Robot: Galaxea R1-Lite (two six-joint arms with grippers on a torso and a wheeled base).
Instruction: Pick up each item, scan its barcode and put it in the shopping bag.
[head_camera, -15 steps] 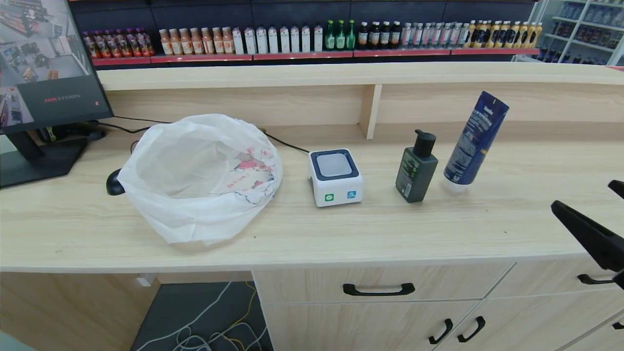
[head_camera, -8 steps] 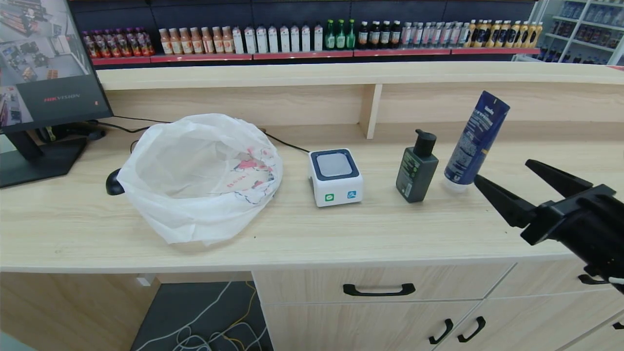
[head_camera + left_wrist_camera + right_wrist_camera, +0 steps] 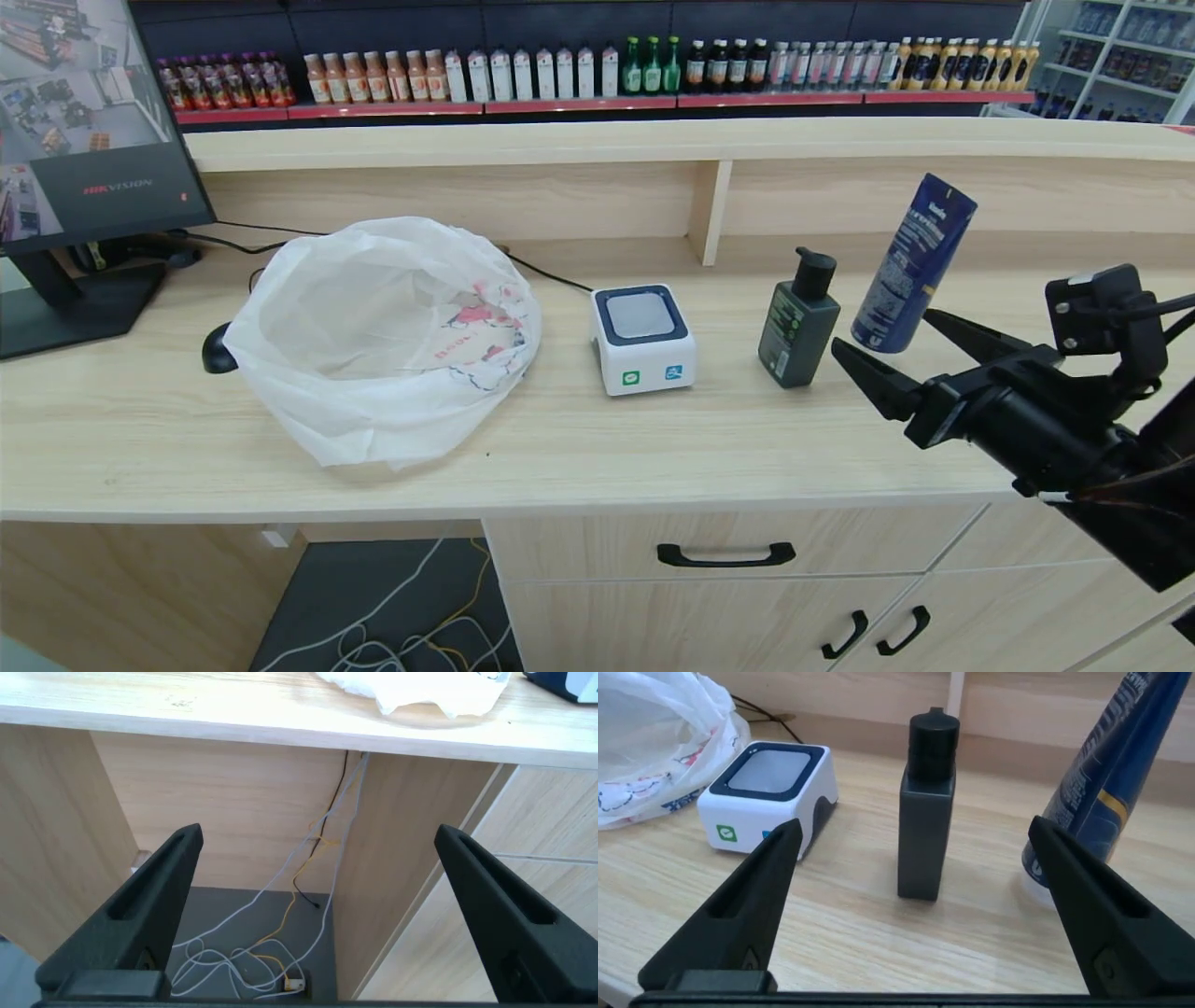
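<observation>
Head view: right gripper (image 3: 878, 329) nearer bottle (image 3: 796, 329)

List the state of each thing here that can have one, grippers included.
shopping bag: open, mouth up.
scanner: upright, window facing up.
pump bottle: standing upright.
blue tube: standing on its cap, leaning.
right gripper: open, empty.
left gripper: open, empty.
drawers: shut.
monitor: switched on.
</observation>
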